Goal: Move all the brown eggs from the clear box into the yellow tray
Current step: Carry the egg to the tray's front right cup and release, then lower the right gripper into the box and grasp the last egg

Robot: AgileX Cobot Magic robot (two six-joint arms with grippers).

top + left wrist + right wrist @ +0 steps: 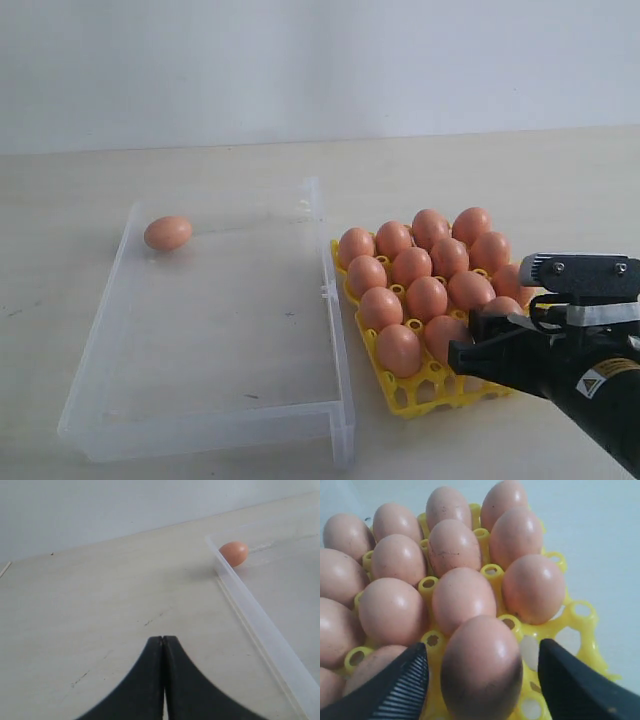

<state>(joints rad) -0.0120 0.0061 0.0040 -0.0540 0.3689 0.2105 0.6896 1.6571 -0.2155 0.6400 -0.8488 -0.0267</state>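
Observation:
One brown egg (167, 233) lies in the far left corner of the clear box (338, 395); the left wrist view shows this egg (234, 553) behind the box wall (260, 630). Several brown eggs (415, 265) fill the yellow tray (432, 393) to the right of the box. My right gripper (476, 338) is at the tray's near right part. In the right wrist view it (481, 652) stands open on either side of an egg (482, 670) that sits in a cup, with a gap on both sides. My left gripper (163, 639) is shut and empty over bare table outside the box.
The pale table (520, 170) runs out behind and to the right of the tray. The clear box's near right corner (343, 455) stands close to the tray's edge. A few empty yellow cups (580, 612) show at the tray's rim.

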